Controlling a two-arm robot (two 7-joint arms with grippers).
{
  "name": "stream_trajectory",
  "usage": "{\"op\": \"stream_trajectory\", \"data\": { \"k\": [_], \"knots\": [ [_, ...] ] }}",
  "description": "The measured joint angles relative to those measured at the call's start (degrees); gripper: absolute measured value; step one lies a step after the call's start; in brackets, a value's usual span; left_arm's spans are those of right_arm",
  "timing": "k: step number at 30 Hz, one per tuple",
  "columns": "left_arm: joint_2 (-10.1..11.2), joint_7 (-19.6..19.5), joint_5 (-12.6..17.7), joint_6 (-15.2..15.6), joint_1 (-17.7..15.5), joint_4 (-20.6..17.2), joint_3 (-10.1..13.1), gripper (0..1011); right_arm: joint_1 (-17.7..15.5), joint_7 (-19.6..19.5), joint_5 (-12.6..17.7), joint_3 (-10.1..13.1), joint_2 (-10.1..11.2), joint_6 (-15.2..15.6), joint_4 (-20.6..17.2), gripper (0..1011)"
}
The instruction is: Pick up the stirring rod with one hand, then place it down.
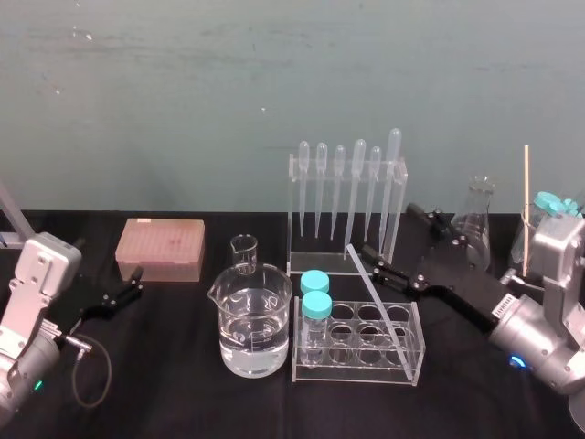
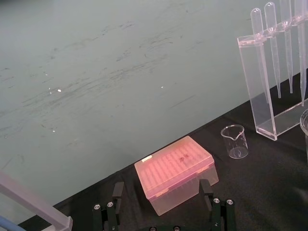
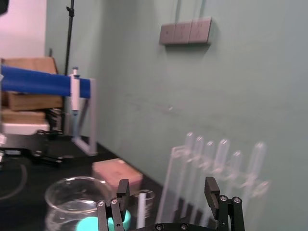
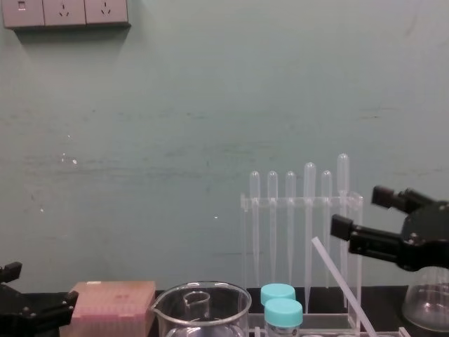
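Gently had to squeeze the wide-open, empty right gripper point(image 1: 387, 230) onto the mid-frame stirring rod point(image 1: 369, 282), with left gripper point(image 1: 134, 283) parked lower left.

A black counter point(image 1: 183, 384) fills the lower part of the head view, with a teal wall behind it. At centre left lies a pink box point(image 1: 160, 249). Right of it stands a small empty beaker point(image 1: 244, 253), and just below that a large beaker point(image 1: 251, 320) partly filled with clear liquid. A clear tube rack point(image 1: 366, 346) at lower centre holds two teal-capped tubes point(image 1: 315, 306) at its left end. Above it, a clear stand point(image 1: 347, 256) carries six pipettes point(image 1: 358, 187) hanging tip down. A glass flask point(image 1: 477, 224) sits at centre right, near a thin upright stick point(image 1: 526, 206). In the chest view, wall sockets point(image 4: 65, 12) occupy the upper left corner.
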Motion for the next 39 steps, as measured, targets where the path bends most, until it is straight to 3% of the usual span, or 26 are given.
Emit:
{"op": "stream_trajectory", "data": {
  "k": [3,4,7,11,21,39],
  "knots": [
    [0.0,0.0,0.0,0.0,0.0,0.0,0.0,1000,1.1,3.4,3.6,-0.1,-0.9,3.9,1.5,1000],
    [0.0,0.0,0.0,0.0,0.0,0.0,0.0,1000,1.1,3.4,3.6,-0.1,-0.9,3.9,1.5,1000],
    [0.0,0.0,0.0,0.0,0.0,0.0,0.0,1000,2.3,6.2,6.6,-0.3,-1.7,9.0,3.2,1000],
    [0.0,0.0,0.0,0.0,0.0,0.0,0.0,1000,3.4,8.0,8.2,-0.7,-2.3,14.0,4.9,1000],
    [0.0,0.0,0.0,0.0,0.0,0.0,0.0,1000,4.9,7.7,7.9,-1.3,-3.2,22.8,6.7,1000],
    [0.0,0.0,0.0,0.0,0.0,0.0,0.0,1000,4.9,7.4,7.7,-1.2,-3.2,23.0,6.8,985]
  ]
}}
